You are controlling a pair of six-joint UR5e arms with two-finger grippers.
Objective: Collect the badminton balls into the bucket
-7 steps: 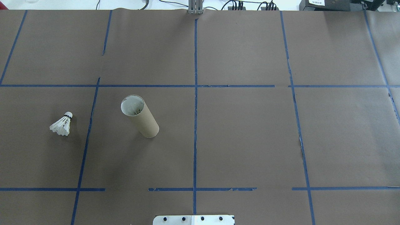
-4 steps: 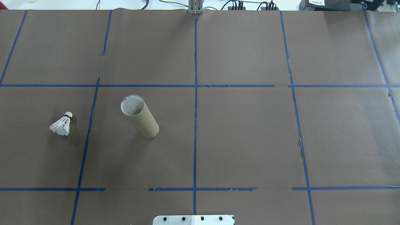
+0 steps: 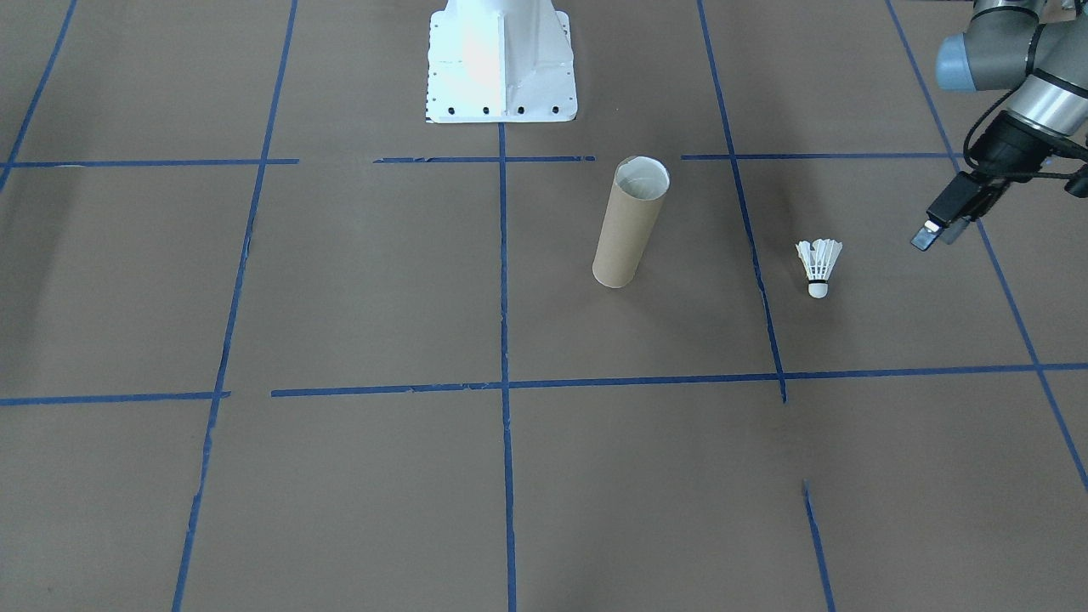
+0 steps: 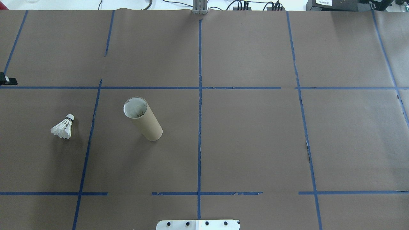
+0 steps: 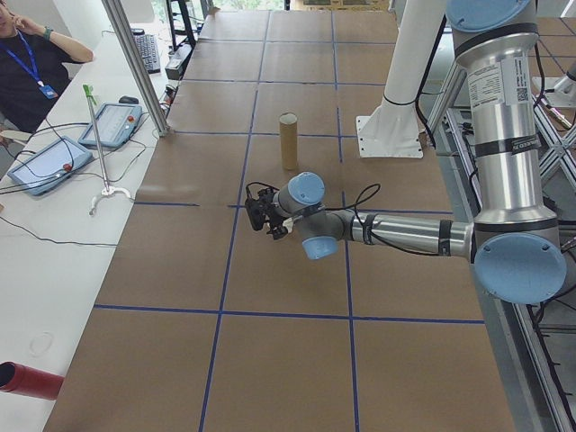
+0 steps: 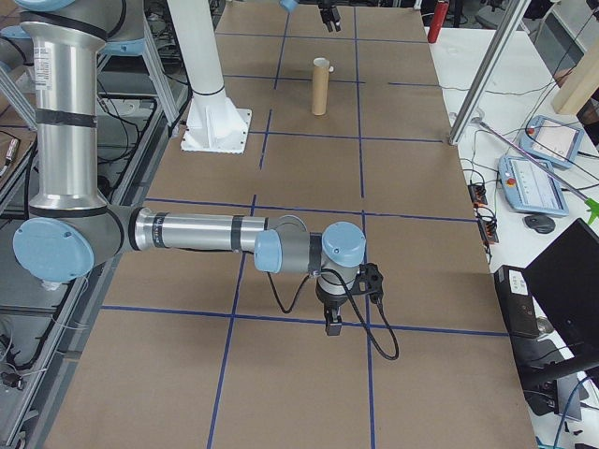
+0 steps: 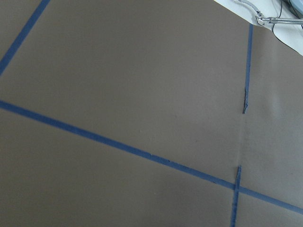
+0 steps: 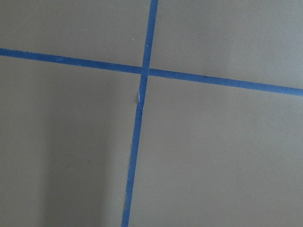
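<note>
One white badminton ball (image 4: pixel 62 127) lies on its side on the brown table, cork tip pointing away from the robot; it also shows in the front-facing view (image 3: pixel 818 265). The bucket (image 4: pixel 142 118) (image 3: pixel 629 223), a brown cardboard tube with a white inside, stands upright to the right of it overhead. My left gripper (image 3: pixel 935 236) hovers above the table beyond the shuttlecock's outer side, fingers apart and holding nothing; only a dark tip of it (image 4: pixel 8 80) shows overhead. My right gripper (image 6: pixel 329 323) hangs low over the table far from both, and I cannot tell its state.
The white robot base (image 3: pixel 501 64) is bolted at the table's near edge. Blue tape lines (image 4: pixel 199 95) divide the brown paper. A side bench with tablets (image 5: pixel 54 162), a seated person (image 5: pixel 27 67) and a red cylinder (image 5: pixel 27 380) runs along the table's far side.
A dark tip of the left gripper has come into the overhead view at its left edge. The shuttlecock and the tube have not moved.
</note>
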